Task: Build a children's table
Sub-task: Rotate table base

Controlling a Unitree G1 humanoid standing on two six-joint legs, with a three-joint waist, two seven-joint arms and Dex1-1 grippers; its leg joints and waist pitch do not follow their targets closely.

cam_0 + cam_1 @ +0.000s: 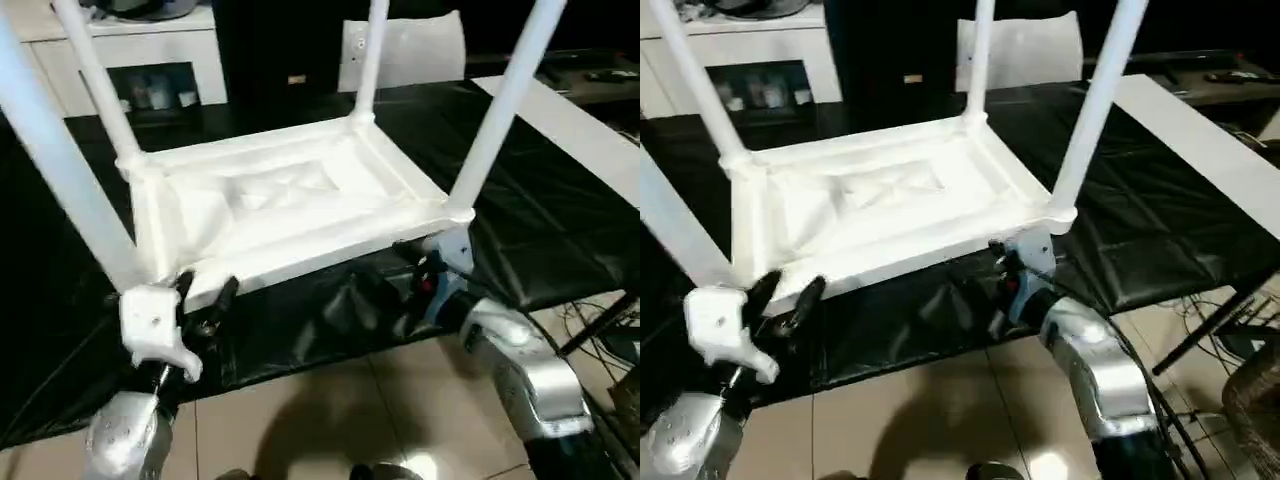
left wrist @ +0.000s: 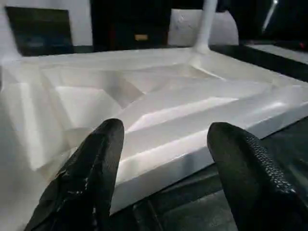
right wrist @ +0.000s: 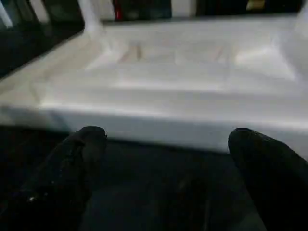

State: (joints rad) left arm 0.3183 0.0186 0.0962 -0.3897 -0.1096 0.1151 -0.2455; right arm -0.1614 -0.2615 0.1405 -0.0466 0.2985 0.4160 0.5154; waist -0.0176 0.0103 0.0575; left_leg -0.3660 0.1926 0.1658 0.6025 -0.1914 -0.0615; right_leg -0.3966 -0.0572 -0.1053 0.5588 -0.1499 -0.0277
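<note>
Lying upside down on the black mat [image 1: 560,230], the table [image 1: 290,205] points four legs [image 1: 505,105] toward 12 o'clock, my left gripper [image 1: 205,295] and right gripper [image 3: 166,159] released before its near edge.

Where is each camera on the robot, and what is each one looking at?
Left eye view: on the head, looking down at the upside-down children's table on the black sheet, over both silver forearms.
Right eye view: beside it, same scene, nudged sideways.
Left wrist view: on the left arm, looking past the open left claw at the table's ribbed underside.
Right wrist view: on the right arm, looking past the open right claw at the table's near edge.
All four share the table.
</note>
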